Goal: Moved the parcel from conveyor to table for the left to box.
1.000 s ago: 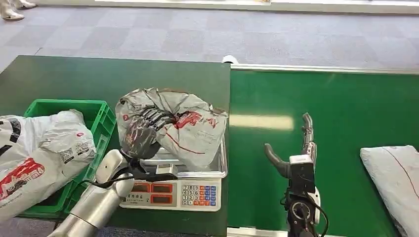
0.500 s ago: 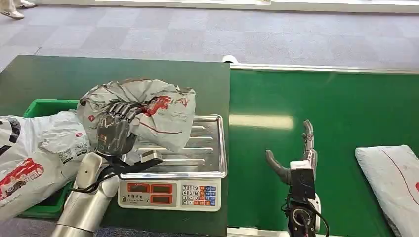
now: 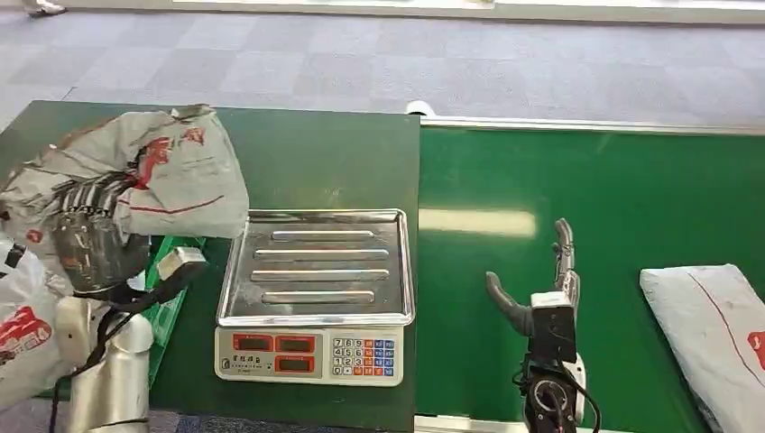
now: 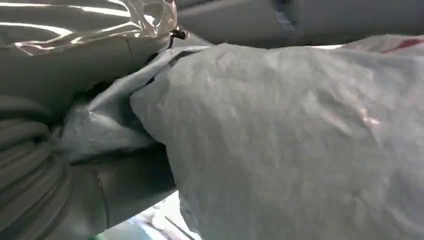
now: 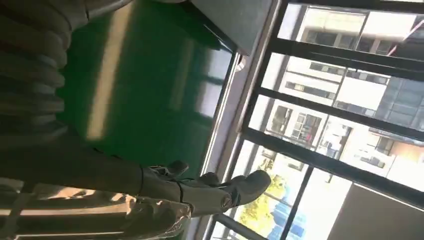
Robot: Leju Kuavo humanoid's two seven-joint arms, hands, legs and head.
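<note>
**A:** Start with the left hand (image 3: 86,242). What is it doing?

**B:** It is clenched around a crumpled grey parcel (image 3: 149,176) with red print, holding it up off the surface. Its dark fingers (image 3: 79,200) dig into the parcel's near edge. In the left wrist view the grey plastic (image 4: 300,140) is bunched right against the hand.

**A:** Where does that parcel sit in relation to everything else?

**B:** It hangs over the left part of the dark green surface (image 3: 316,162), to the left of the scale (image 3: 316,298), with its right edge just over the tray's back left corner. Just below it, a strip of the green crate (image 3: 167,289) shows beside the left arm, and another grey bag with red print (image 3: 23,334) lies at the left edge.

**A:** And the scale itself?

**B:** Its steel tray (image 3: 317,266) carries nothing. The front panel with red displays and a coloured keypad faces the robot.

**A:** The right hand?

**B:** The right hand (image 3: 541,284) is released, thumb spread away from straight fingers, nothing in it. It hovers over the bright green conveyor (image 3: 613,207). The right wrist view shows the same spread fingers (image 5: 235,187) against windows.

**A:** Anything else on the belt?

**B:** A second grey parcel (image 3: 713,334) lies flat at the right edge, well apart from the right hand.
</note>
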